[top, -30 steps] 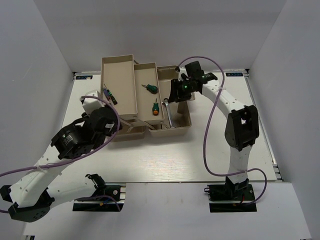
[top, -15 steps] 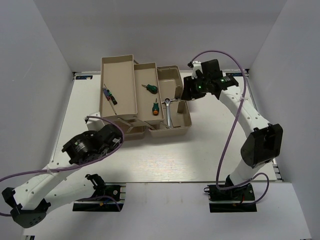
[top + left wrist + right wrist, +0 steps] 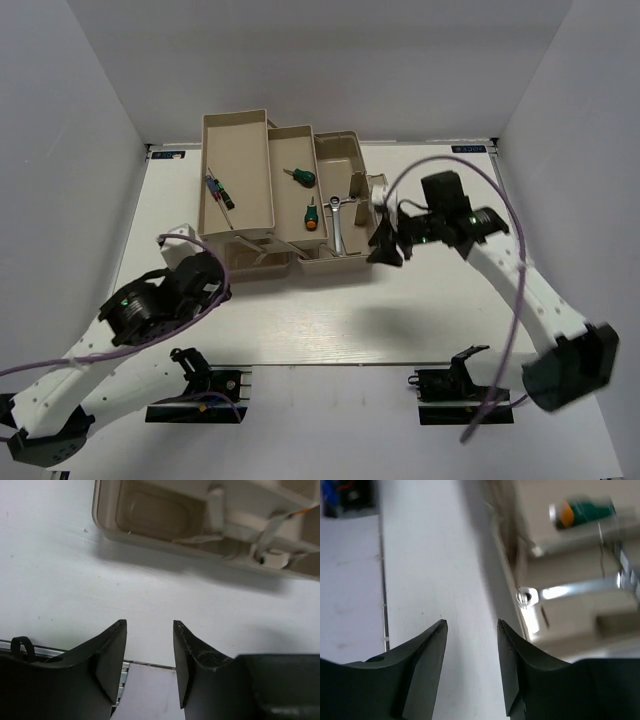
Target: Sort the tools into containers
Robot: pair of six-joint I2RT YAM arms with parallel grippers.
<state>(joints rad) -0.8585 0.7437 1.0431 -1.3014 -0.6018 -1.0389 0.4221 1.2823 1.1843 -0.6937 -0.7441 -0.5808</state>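
The beige toolbox (image 3: 352, 152) stands open at the back middle. Its left tray (image 3: 237, 125) holds two thin screwdrivers (image 3: 218, 190). The middle tray (image 3: 290, 135) holds two green-handled stubby screwdrivers (image 3: 300, 176) (image 3: 313, 214). A silver wrench (image 3: 338, 222) lies in the right compartment. My right gripper (image 3: 385, 245) is open and empty, just off the toolbox's front right corner; its wrist view (image 3: 471, 625) shows blurred a green screwdriver (image 3: 582, 511) and the wrench (image 3: 570, 591). My left gripper (image 3: 149, 630) is open and empty over bare table in front of the toolbox (image 3: 150, 515).
White walls close in the table on the left, back and right. The table's near edge (image 3: 150, 664) shows just below my left fingertips. The right arm's purple cable (image 3: 500, 300) loops over the right side of the table.
My right gripper has drawn away from above the toolbox's right compartment, up and out to its front right corner. My left arm has pulled back toward the near edge.
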